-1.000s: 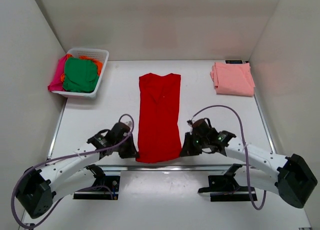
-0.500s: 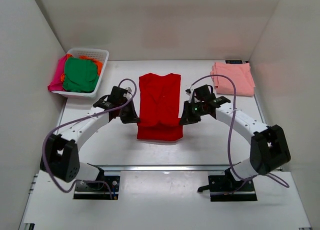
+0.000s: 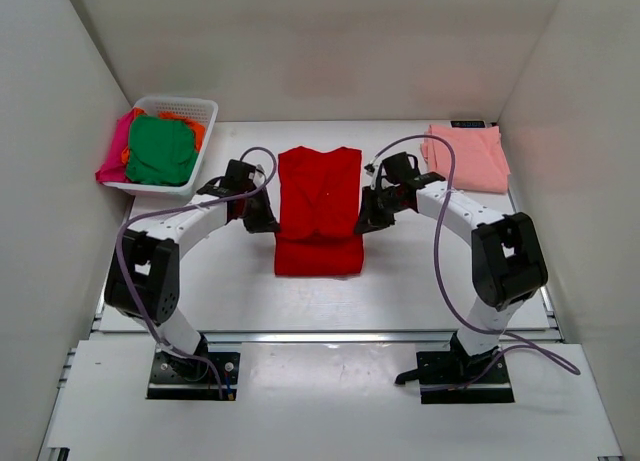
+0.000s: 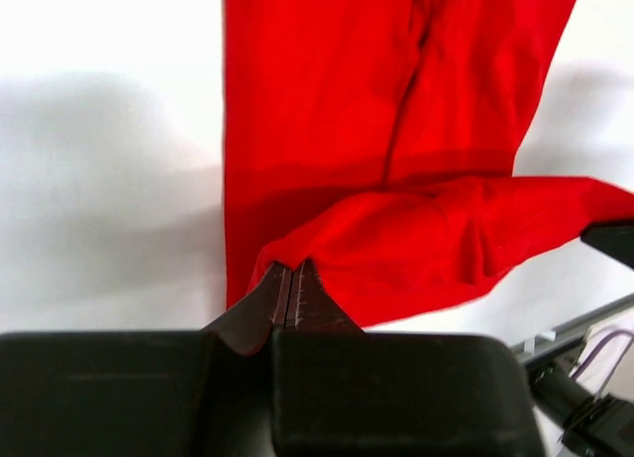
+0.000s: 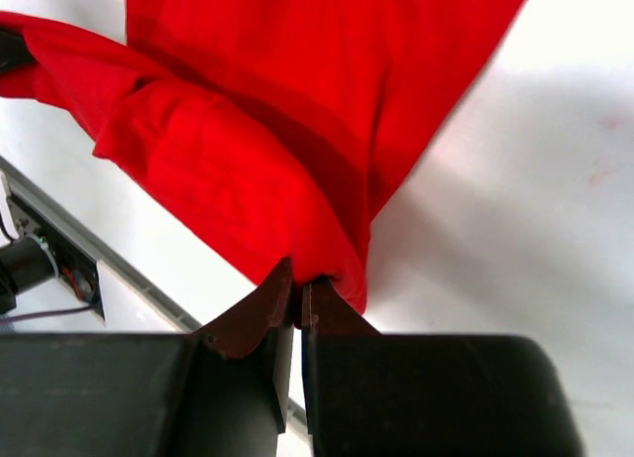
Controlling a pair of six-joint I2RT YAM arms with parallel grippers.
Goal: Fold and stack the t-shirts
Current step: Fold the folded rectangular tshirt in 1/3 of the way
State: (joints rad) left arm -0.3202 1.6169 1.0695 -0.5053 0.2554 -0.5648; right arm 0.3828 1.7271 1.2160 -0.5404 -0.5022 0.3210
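Top view: red t-shirt point(image 3: 318, 196) on table point(image 3: 430, 266), hem doubled over body. Left wrist: left gripper point(image 4: 292, 276) clenched on hem corner. Right wrist: right gripper point(image 5: 297, 284) pinching other corner (best keep both level, lay hem square at collar).

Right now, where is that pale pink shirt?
In the overhead view, the pale pink t-shirt lies folded at the far right corner of the table, to the right of the red t-shirt and the right pincer.

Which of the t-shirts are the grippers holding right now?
The red t-shirt mid-table: both the left gripper and right gripper pinch its edge. The pink one lies folded far right; the rest sit in the basket.
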